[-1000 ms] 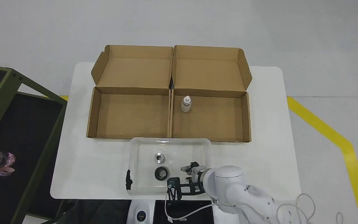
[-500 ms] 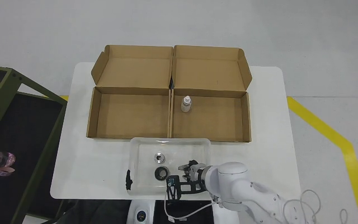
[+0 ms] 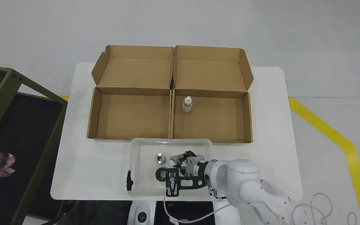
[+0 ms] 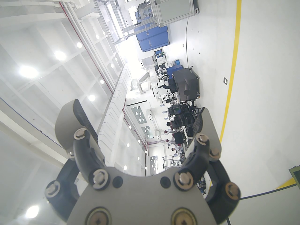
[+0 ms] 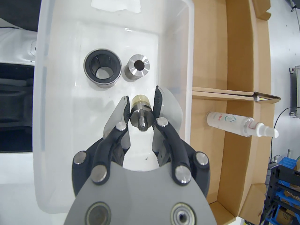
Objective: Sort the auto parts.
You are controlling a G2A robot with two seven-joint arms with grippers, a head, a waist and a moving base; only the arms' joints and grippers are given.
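Now the right gripper [image 5: 141, 100] has its fingers clamped narrowly on a small threaded steel fitting [image 5: 140, 117] inside the clear plastic bin [image 5: 190, 47], near a bearing ring [image 5: 103, 67], while the left gripper [image 4: 140, 111] has its fingers spread wide; the fitting's smooth round body could slip or twist free on lifting.

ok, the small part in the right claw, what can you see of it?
The small steel part is a short shiny cylinder: yellowish translucent cap at the far end, thin threaded stub facing the wrist camera. The right claw pinches its body, a black pad on each side. It is over the clear bin's floor, apart from the black-lined ring and the steel bushing; it is lifted.
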